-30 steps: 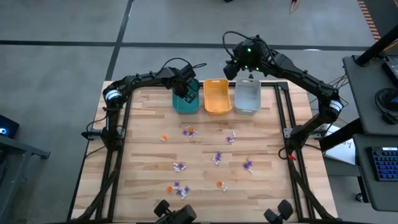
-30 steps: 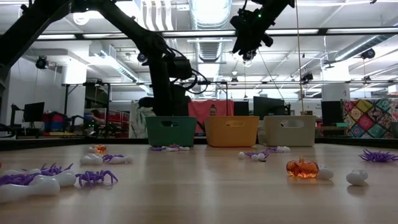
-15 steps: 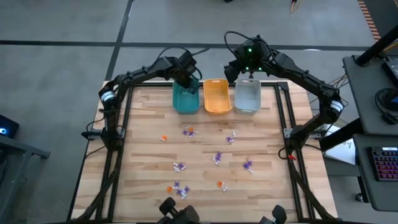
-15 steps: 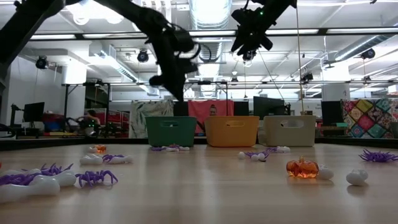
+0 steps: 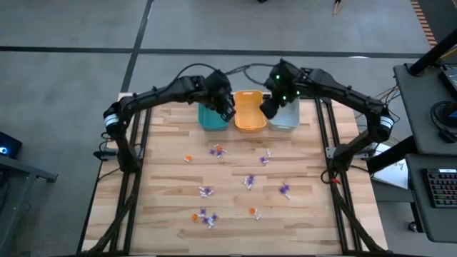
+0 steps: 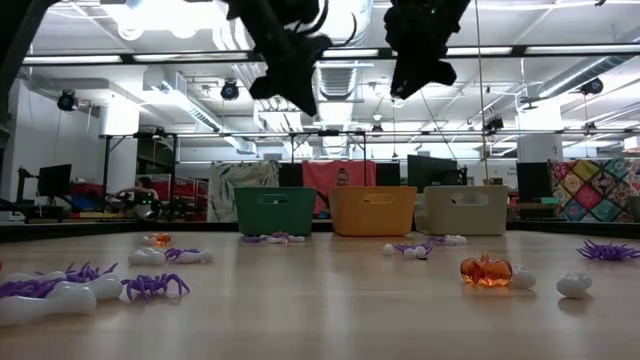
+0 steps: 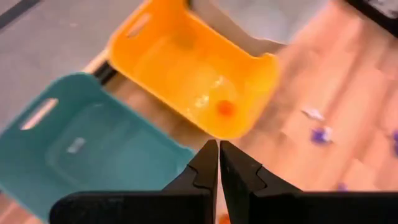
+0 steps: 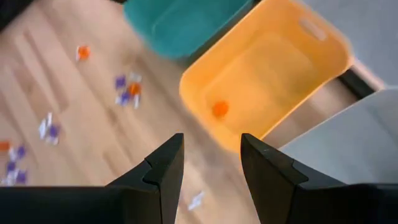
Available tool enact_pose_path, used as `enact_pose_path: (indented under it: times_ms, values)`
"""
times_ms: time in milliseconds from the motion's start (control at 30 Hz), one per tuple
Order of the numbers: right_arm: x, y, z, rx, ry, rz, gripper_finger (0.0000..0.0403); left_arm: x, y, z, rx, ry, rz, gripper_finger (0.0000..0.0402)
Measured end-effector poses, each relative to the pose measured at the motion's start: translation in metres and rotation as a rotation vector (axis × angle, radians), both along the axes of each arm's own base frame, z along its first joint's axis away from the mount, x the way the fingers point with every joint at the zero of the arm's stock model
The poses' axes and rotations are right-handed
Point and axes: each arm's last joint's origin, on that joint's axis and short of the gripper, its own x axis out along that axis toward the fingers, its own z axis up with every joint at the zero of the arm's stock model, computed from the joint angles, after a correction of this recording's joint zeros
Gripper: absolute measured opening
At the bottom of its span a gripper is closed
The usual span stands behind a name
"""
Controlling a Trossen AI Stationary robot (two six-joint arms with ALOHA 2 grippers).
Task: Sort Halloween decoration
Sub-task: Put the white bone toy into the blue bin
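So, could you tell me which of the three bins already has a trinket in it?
The orange bin, the middle one: a small orange trinket lies on its floor. The teal bin shows none; the grey bin is partly hidden.

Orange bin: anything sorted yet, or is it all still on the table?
Done: one orange trinket lies in the orange bin. In hand: nothing; left gripper shut and empty, right gripper open, both above the bins. Left: the scattered trinkets on the table.

Open-plan lab: exposed ceiling ducts (image 6: pixel 330 20), monitors (image 6: pixel 52 180), workstations.
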Motion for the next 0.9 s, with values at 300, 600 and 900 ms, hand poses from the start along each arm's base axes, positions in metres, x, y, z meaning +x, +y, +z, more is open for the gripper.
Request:
enact_pose_path:
  times_ms: [300,600,900]
  values:
    - [0.015,0.043,-0.003,0.048,0.040,0.106,0.0132,-0.008,-0.043,0.027,0.012,-0.052,-0.088,0.0000]
    - [0.024,0.072,-0.006,0.144,0.043,0.043,0.0112,-0.039,-0.053,0.031,0.076,-0.057,-0.132,0.0000]
    - [0.036,0.092,-0.040,0.318,0.159,-0.166,0.0107,-0.086,-0.071,0.018,0.050,-0.212,-0.147,0.0000]
